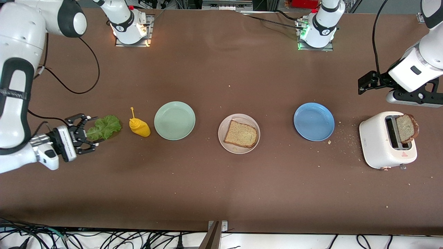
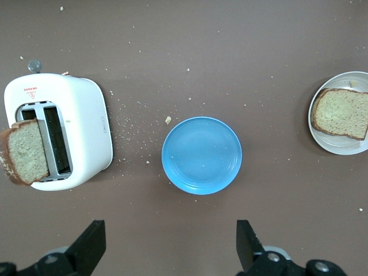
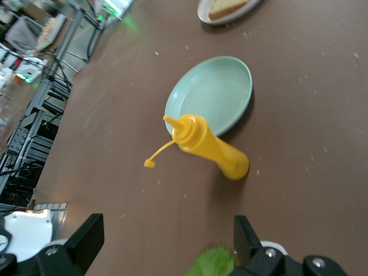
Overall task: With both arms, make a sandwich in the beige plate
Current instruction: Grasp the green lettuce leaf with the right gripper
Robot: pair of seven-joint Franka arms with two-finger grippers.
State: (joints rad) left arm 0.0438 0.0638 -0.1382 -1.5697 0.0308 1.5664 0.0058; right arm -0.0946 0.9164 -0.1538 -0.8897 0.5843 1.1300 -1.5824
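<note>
Now: right gripper (image 1: pixel 90 133) low at the right arm's end of the table, fingers open above the lettuce (image 1: pixel 104 127). Just beside the lettuce, a yellow bottle (image 1: pixel 139 127), then a green plate (image 1: pixel 174 120). One bread slice (image 1: pixel 241 134) flat on the beige plate (image 1: pixel 225 142) mid-table. Left gripper (image 2: pixel 167 247) up over the table near the toaster (image 1: pixel 372 138), fingers wide apart, holding nothing. Second slice (image 1: pixel 407 128) poking out of the toaster. Blue plate (image 1: pixel 314 121) between toaster and beige plate.
</note>
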